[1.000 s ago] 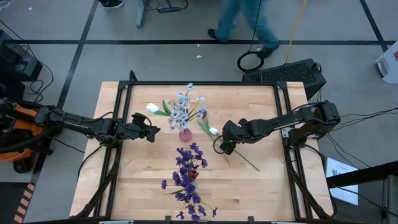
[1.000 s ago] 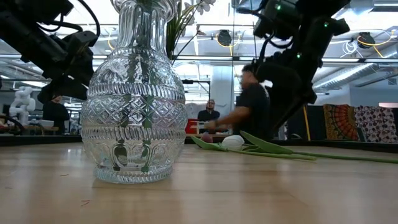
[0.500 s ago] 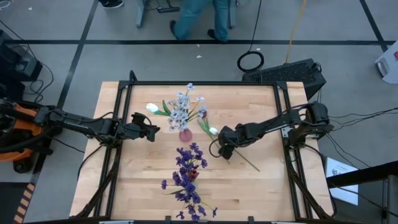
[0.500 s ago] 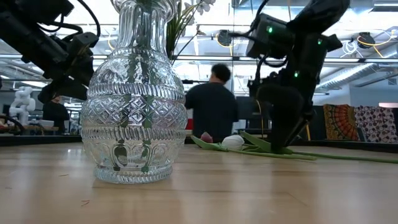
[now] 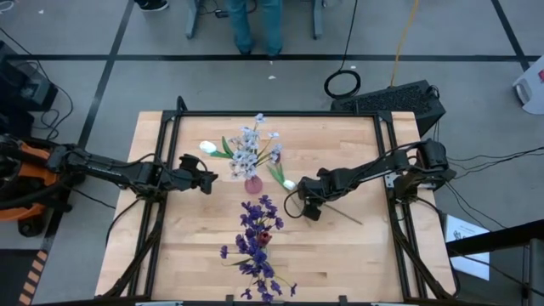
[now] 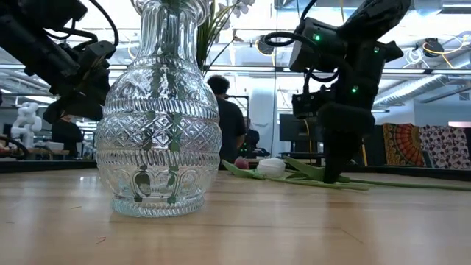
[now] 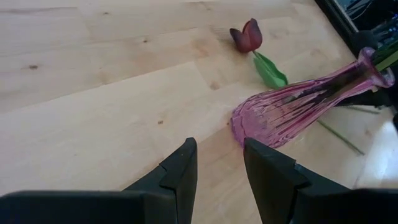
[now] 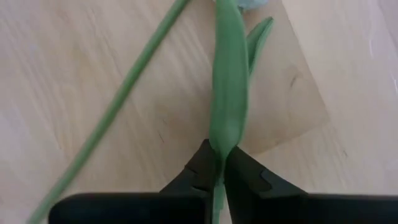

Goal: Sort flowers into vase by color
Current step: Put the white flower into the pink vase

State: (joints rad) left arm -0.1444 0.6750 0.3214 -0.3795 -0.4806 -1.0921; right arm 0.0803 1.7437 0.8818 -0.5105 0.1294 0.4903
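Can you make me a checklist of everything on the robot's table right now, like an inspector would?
Surface: wooden table, bare wood between the things.
Job's things: pink vase with pale flowers; clear glass vase with purple flowers; white tulip lying on the table; red tulip lying by the pink vase.
Clutter: nothing seen.
Grippers: right gripper is down at the table, shut on the white tulip's green leaf; left gripper is open, holding nothing, hovering short of the pink vase.
Cables: black coil on the floor beyond the table.
Surroundings: a person's legs on the grey floor beyond the table.
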